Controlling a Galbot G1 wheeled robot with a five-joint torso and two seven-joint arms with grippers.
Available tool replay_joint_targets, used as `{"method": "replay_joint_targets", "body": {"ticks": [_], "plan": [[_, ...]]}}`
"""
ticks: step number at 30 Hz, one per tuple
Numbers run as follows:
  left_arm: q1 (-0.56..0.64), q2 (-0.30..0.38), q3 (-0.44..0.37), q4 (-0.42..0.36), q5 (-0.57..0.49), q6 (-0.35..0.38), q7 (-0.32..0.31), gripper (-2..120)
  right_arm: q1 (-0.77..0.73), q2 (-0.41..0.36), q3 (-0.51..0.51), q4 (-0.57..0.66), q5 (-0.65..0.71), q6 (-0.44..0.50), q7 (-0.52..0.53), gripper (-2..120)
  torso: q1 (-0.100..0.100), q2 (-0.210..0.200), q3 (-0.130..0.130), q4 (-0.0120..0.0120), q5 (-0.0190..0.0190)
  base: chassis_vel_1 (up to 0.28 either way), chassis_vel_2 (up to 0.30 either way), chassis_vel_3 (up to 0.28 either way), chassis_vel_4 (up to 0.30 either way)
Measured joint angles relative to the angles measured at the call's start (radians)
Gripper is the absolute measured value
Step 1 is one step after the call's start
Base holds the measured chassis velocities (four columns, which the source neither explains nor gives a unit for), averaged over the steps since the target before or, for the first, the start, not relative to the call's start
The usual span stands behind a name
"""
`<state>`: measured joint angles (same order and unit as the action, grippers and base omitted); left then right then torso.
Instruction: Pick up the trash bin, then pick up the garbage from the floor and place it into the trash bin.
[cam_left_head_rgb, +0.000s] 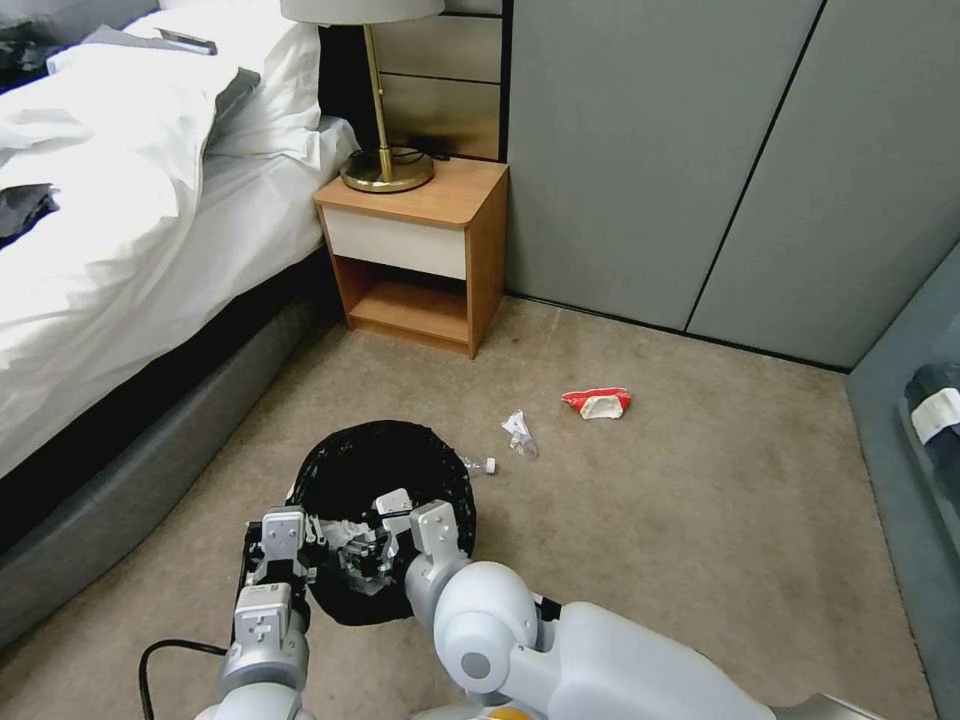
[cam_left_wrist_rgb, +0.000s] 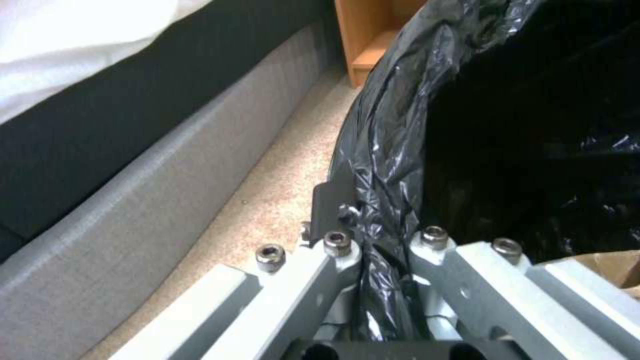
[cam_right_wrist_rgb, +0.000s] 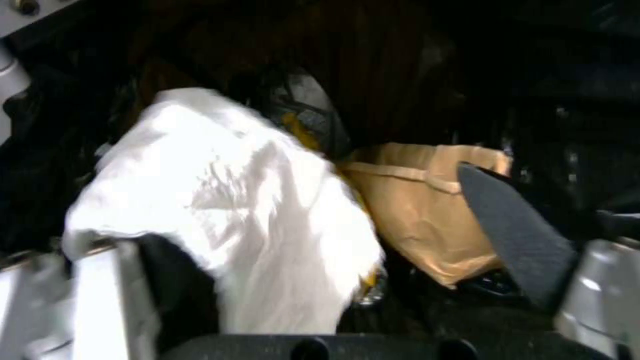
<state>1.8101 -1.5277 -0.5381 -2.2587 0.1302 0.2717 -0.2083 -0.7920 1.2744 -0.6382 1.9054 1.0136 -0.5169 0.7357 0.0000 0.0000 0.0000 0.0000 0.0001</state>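
With its black liner bunched over the rim, the trash bin (cam_left_head_rgb: 385, 470) sits low in the head view on the floor (cam_left_head_rgb: 700, 520), just in front of both arms, near the bed (cam_left_head_rgb: 120, 250) and short of the nightstand (cam_left_head_rgb: 415, 255). Left gripper (cam_left_wrist_rgb: 383, 250) is pressed together on the bin's rim; the left wrist view shows the crinkled black liner (cam_left_wrist_rgb: 387, 150) pinched between its two fingers (cam_left_wrist_rgb: 333, 245), bin wall hidden under the plastic. Right gripper (cam_left_head_rgb: 395, 530) is inside the bin mouth. Right wrist view: its fingers are spread, one dark pad (cam_right_wrist_rgb: 513, 225) apart from the other side, with the white crumpled tissue (cam_right_wrist_rgb: 220, 200) lying between them against one finger; cannot tell if the tissue is touched by both. Beside the tissue, in the bin, crumpled tan paper (cam_right_wrist_rgb: 427, 210), and a bit of yellow wrapper (cam_right_wrist_rgb: 297, 125) behind, all on black liner. Outside the bin on the carpet: red-and-white packet (cam_left_head_rgb: 597, 402) well apart toward the grey wall panels, clear plastic scrap (cam_left_head_rgb: 518, 433) nearer, and a small clear piece (cam_left_head_rgb: 480, 465) just beside the bin's rim. Lamp (cam_left_head_rgb: 385, 165) stands on the nightstand.
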Motion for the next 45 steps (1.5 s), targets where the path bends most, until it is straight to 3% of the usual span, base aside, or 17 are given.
{"method": "replay_joint_targets", "body": {"ticks": [2, 5, 37, 41, 44, 45], "plan": [[-0.002, 0.0, -0.001, 0.001, 0.0, 0.0, 0.001, 1, -0.001, -0.005, 0.004, 0.004, -0.008, -0.005, 0.0, 96, 0.0, 0.0, 0.0, 0.0, 0.0, 0.0, 0.0, 0.0, 0.0], [-0.003, 0.0, -0.002, 0.002, 0.0, -0.001, 0.001, 1, -0.006, -0.011, 0.006, 0.005, -0.017, -0.006, -0.002, 100, 0.0, 0.0, 0.0, 0.0, 0.0, 0.0, 0.0, 0.0, 0.0], [-0.014, -0.004, -0.015, 0.025, -0.004, 0.0, 0.001, 1, -0.076, -0.126, 0.104, 0.193, -0.062, -0.04, -0.066, 100, 0.0, 0.0, 0.0, 0.0002, 0.0, 0.0, 0.0, 0.0, 0.0], [-0.018, -0.004, -0.018, 0.036, -0.004, 0.001, 0.001, 1, -0.124, -0.176, 0.154, 0.257, -0.104, -0.03, -0.111, 100, 0.0, 0.0, 0.0, 0.0001, 0.0001, 0.0, 0.0, 0.0, 0.0], [-0.024, -0.003, -0.023, 0.052, -0.007, 0.001, 0.0, 1, -0.209, -0.249, 0.254, 0.325, -0.35, 0.078, -0.26, 100, 0.0, 0.0, 0.0, 0.0, -0.0001, 0.0, 0.0, 0.0, 0.0], [-0.024, -0.003, -0.023, 0.052, -0.007, 0.001, 0.0, 1, -0.209, -0.249, 0.254, 0.325, -0.35, 0.078, -0.26, 100, 0.0, 0.0, 0.0, 0.0, -0.0001, 0.0, 0.0, 0.0, 0.0]]}}
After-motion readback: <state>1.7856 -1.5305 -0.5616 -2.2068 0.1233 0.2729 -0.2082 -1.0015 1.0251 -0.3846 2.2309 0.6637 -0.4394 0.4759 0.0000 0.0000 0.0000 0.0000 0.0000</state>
